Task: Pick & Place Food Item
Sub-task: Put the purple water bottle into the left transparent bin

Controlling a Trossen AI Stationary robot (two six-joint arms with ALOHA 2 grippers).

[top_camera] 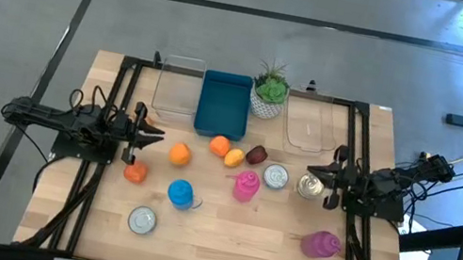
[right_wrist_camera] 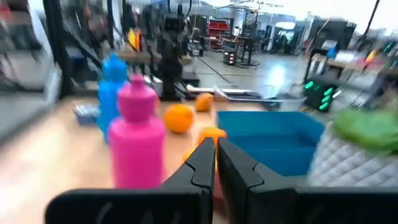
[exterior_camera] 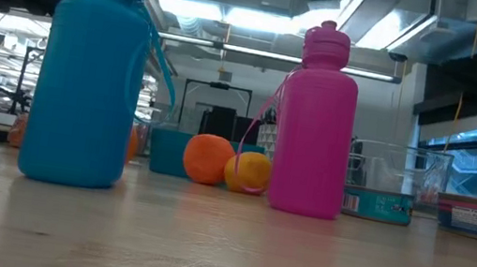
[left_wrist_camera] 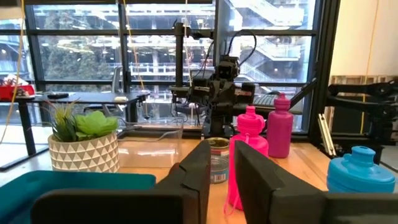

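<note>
Left gripper (top_camera: 157, 134) is sitting slightly apart, empty, near the orange (top_camera: 180, 152) on the surface (top_camera: 223, 234); right gripper (top_camera: 311, 175) is waiting together; fruit's looking light, firm, roll-prone, so I'm favouring an equator grab.

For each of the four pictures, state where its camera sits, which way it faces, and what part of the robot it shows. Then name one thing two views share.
High view: overhead, straight down; both arms, left end effector, right end effector.
Low view: tabletop height, level across; parts of both arms.
Left wrist view: behind its own fingers, facing the right arm.
Right wrist view: behind its own fingers, facing the blue tray.
Shared: the upright pink bottle appears in low and high views.
</note>
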